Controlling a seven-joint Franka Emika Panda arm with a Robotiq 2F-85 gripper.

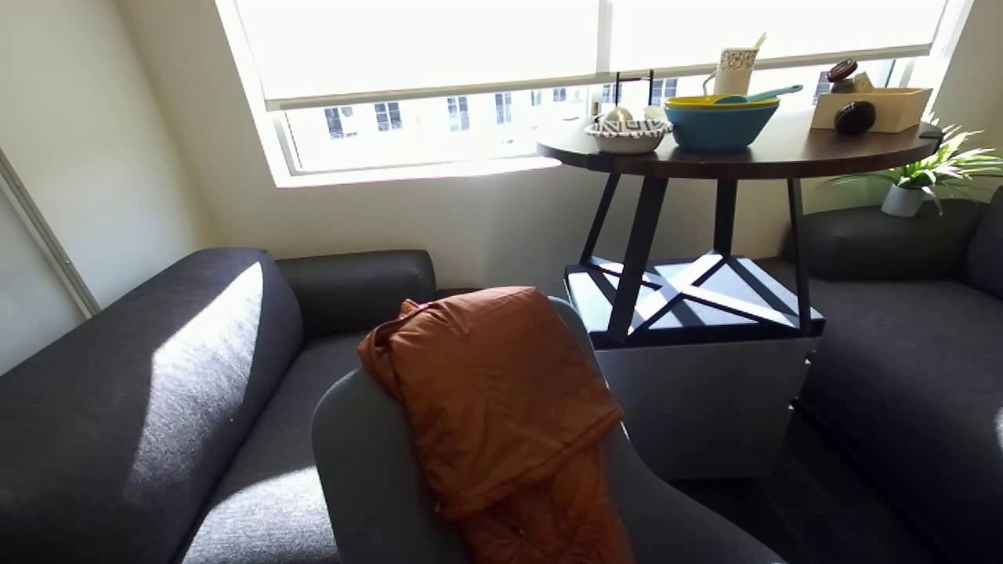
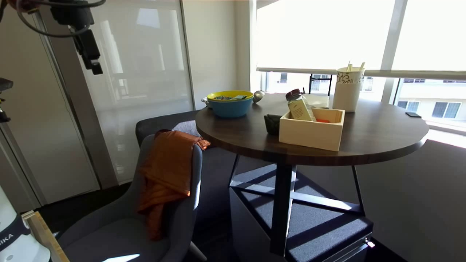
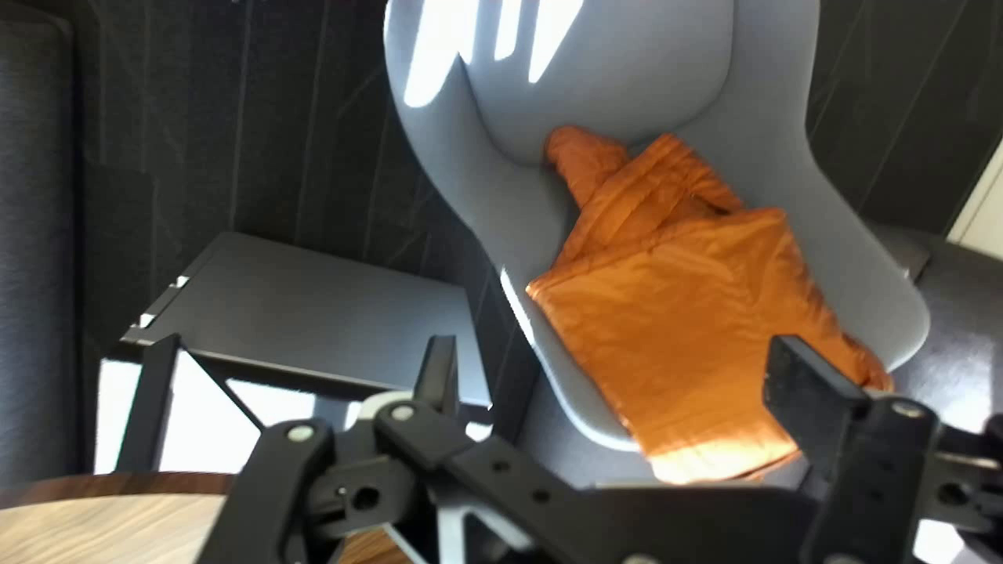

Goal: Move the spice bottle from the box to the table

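Observation:
The spice bottle (image 2: 301, 109) is a clear jar with a dark red lid and cream label. It leans tilted inside the tan box (image 2: 309, 134), its top above the rim. The bottle (image 1: 841, 77) and box (image 1: 897, 110) also show in an exterior view. The box stands on the round dark brown table (image 2: 382, 127), which also shows in an exterior view (image 1: 799, 145); its edge shows in the wrist view (image 3: 110, 517). My gripper (image 3: 615, 384) is open and empty, pointing down above the chair. In an exterior view the gripper (image 2: 95, 67) hangs far from the box.
A blue bowl with yellow rim (image 2: 231, 107), a white patterned cup (image 2: 347, 91) and a dark object (image 2: 272, 124) beside the box stand on the table. A patterned bowl (image 1: 629, 139) is there too. An orange jacket (image 3: 689, 329) lies over a grey chair (image 3: 611, 70).

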